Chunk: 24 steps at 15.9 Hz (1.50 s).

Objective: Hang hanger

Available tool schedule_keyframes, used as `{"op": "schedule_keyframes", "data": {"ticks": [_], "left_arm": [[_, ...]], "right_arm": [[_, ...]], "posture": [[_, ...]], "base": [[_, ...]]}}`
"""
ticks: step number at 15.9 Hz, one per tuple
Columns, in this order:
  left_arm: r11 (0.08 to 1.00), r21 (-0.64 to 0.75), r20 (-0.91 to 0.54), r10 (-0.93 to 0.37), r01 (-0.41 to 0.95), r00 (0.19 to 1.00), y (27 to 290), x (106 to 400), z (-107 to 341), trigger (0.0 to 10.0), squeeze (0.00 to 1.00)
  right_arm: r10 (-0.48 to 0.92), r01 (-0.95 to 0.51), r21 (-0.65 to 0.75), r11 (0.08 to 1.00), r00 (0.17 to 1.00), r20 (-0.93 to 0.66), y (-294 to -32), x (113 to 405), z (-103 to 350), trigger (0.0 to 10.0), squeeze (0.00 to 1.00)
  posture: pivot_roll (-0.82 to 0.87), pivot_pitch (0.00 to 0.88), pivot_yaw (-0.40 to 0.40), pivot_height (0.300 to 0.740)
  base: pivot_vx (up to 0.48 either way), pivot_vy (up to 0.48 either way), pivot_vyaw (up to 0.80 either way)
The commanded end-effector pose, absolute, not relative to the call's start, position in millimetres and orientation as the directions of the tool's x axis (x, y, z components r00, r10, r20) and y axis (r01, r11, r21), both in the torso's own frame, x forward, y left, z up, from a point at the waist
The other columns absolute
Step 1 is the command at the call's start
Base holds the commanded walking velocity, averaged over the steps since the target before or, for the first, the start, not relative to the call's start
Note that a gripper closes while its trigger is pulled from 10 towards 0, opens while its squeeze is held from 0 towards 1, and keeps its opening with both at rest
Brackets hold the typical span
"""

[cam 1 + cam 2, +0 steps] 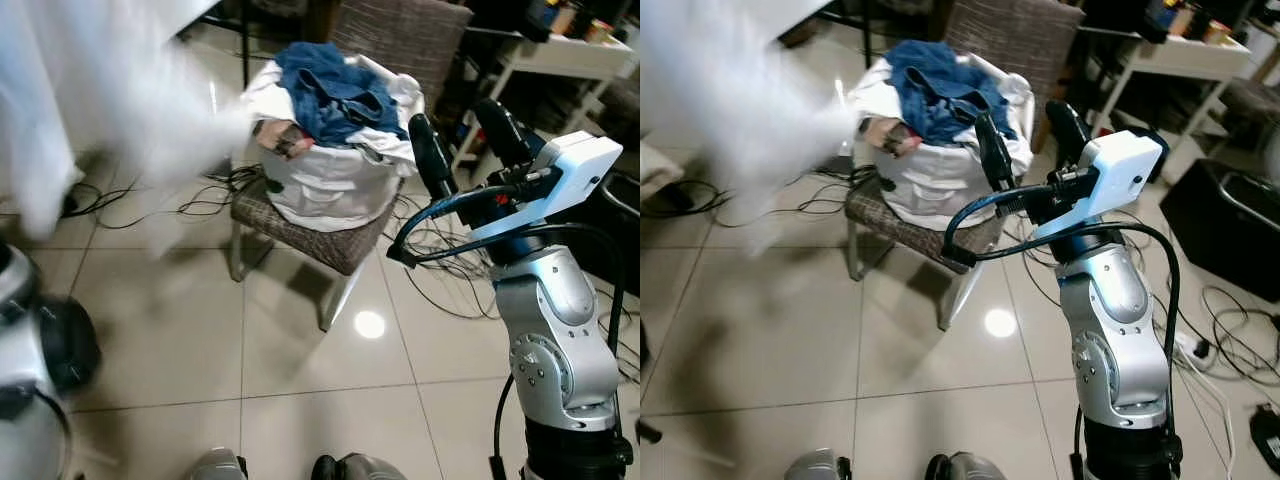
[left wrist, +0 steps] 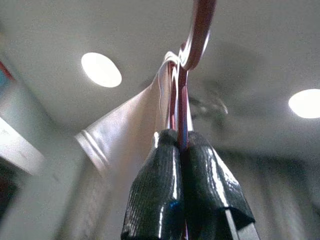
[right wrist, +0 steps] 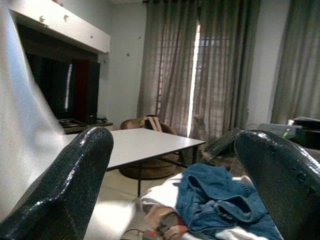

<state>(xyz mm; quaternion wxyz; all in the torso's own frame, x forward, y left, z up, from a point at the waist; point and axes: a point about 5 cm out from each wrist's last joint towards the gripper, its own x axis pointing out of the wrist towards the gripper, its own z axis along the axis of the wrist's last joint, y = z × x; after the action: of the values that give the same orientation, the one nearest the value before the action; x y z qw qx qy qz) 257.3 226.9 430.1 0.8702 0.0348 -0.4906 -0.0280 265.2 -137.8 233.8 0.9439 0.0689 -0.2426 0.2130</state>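
My left gripper point(image 2: 182, 145) points up at the ceiling, shut on the dark red hanger point(image 2: 196, 35) just below its hook. A white garment point(image 2: 125, 130) hangs from that hanger; it shows as a blurred white sheet point(image 1: 90, 90) at the upper left of the eye views. My right gripper point(image 1: 465, 135) is raised in front of me on the right, open, with nothing between its black fingers point(image 3: 65, 190). It points towards the laundry pile on the chair.
A wicker chair point(image 1: 320, 235) stands ahead, carrying a white bag piled with clothes and blue jeans point(image 1: 335, 90). Cables point(image 1: 180, 200) trail over the tiled floor around it. A white table point(image 1: 560, 55) and a black box point(image 1: 1220, 220) stand at the right.
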Motion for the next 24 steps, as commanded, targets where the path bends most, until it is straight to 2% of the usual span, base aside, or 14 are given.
{"op": "schedule_keyframes", "data": {"ticks": [1,2,4,9,11,14,16,17,19,20,21,22,24], "left_arm": [[0.962,0.23,0.733,-0.27,0.145,0.624,190.7,274.3,396.3,10.0,0.0],[0.933,0.29,0.631,-0.353,0.212,0.691,172.4,282.7,360.7,10.0,0.0],[0.919,0.27,0.586,-0.393,0.287,0.708,157.3,284.7,327.4,10.0,0.0],[0.934,0.246,0.464,-0.347,0.258,0.815,157.8,287.1,269.8,10.0,0.0],[0.945,0.217,0.443,-0.318,0.243,0.838,152.7,291.1,262.5,10.0,0.0],[0.956,0.158,0.481,-0.292,0.246,0.827,141.7,294.3,264.7,10.0,0.0],[0.949,0.16,0.437,-0.315,0.272,0.843,130.7,292.7,253.1,10.0,0.0],[0.957,0.116,0.411,-0.291,0.267,0.864,127.9,292.6,248.7,10.0,0.0],[0.959,0.121,0.341,-0.284,0.258,0.896,123.7,294.7,236.2,10.0,0.0],[0.958,0.145,0.278,-0.281,0.249,0.919,124.7,296.3,223.2,10.0,0.0],[0.961,0.153,0.257,-0.264,0.23,0.93,127.3,296.6,215.6,10.0,0.0],[0.965,0.133,0.23,-0.252,0.226,0.94,127.2,295.8,206.1,10.0,0.0],[0.965,0.124,0.231,-0.254,0.231,0.939,125.1,293.7,204.4,10.0,0.0]], "right_arm": [[0.364,-0.424,0.028,0.905,0.807,0.465,-139.2,264.1,227.9,10.0,0.0],[0.367,-0.426,0.032,0.904,0.812,0.453,-137.5,263.0,224.2,10.0,0.0],[0.365,-0.422,0.034,0.906,0.819,0.442,-136.8,260.5,219.6,10.0,0.0],[0.44,-0.473,0.014,0.881,0.83,0.342,-127.3,252.4,197.1,10.0,0.0],[0.469,-0.489,-0.014,0.872,0.828,0.306,-123.7,250.3,189.8,10.0,0.0],[0.53,-0.519,-0.114,0.847,0.808,0.259,-117.9,247.9,179.6,10.0,0.0],[0.579,-0.547,-0.193,0.815,0.787,0.212,-113.0,247.2,173.9,10.0,0.0],[0.593,-0.555,-0.22,0.802,0.783,0.188,-109.6,246.9,169.2,10.0,0.0],[0.569,-0.546,-0.162,0.822,0.801,0.186,-106.6,249.1,161.6,10.0,0.0],[0.548,-0.54,-0.096,0.836,0.816,0.183,-104.0,250.4,155.4,10.0,0.16],[0.548,-0.548,-0.056,0.834,0.816,0.185,-100.4,249.7,150.9,10.0,0.62],[0.546,-0.549,-0.046,0.835,0.813,0.2,-95.5,250.0,145.7,10.0,1.0],[0.557,-0.563,-0.034,0.826,0.804,0.209,-91.2,251.5,140.6,10.0,1.0]], "posture": [[-0.01,0.016,-0.113,0.74],[-0.02,0.017,-0.108,0.74],[-0.02,0.024,-0.099,0.74],[-0.03,0.044,-0.088,0.74],[-0.04,0.056,-0.077,0.74],[-0.07,0.072,-0.057,0.74],[-0.08,0.078,-0.044,0.74],[-0.09,0.082,-0.043,0.74],[-0.09,0.086,-0.043,0.74],[-0.09,0.091,-0.044,0.74],[-0.09,0.096,-0.046,0.74],[-0.1,0.106,-0.042,0.74],[-0.11,0.109,-0.039,0.74]], "base": [[0.0,0.0,0.0],[0.0,0.0,0.0],[0.0,0.0,0.0],[0.0,0.0,0.0],[0.0,0.0,0.0],[0.0,0.0,0.0],[0.0,0.0,0.0],[0.0,0.0,0.0],[0.0,0.0,0.0],[0.0,0.0,0.0],[0.0,0.0,0.0],[0.0,0.0,0.0],[0.0,0.0,0.0]]}}
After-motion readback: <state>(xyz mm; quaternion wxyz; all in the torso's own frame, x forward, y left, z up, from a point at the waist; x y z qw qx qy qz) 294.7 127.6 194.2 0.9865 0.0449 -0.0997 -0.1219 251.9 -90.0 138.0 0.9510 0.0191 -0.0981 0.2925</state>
